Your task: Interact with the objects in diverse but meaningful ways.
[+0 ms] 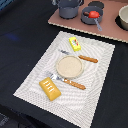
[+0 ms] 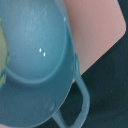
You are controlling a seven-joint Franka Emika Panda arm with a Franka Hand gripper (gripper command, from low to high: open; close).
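Worktop: dark, covered in black cloth, carrying a pale striped mat and a pinkish board.
Mat: lies at a slant on the middle of the worktop, with the place setting on it.
Board: sits at the worktop's far edge, toward the exterior view's right; cookware stands on it.
Pot: dark grey, two-handled, upright on the board's corner nearest the exterior view's left, partly cut off by the frame's top.
Pot in the wrist view: fills most of the picture as a blue-grey bowl seen from above, one loop handle showing and the pink board beside it.
Gripper: not seen in either view, so I cannot tell whether it is released or clenched.
Tomato: red, sitting in a second dark pan on the board, just beside the pot.
Box: yellow with a red label, lying flat near the mat's far edge.
Plate: round, tan, in the middle of the mat.
Block: orange, ridged, lying on the mat's near part, well apart from the box.
Knife: brown-handled, lying just beside the plate on the side toward the board.
Fork: wooden-handled, between the plate and the block.
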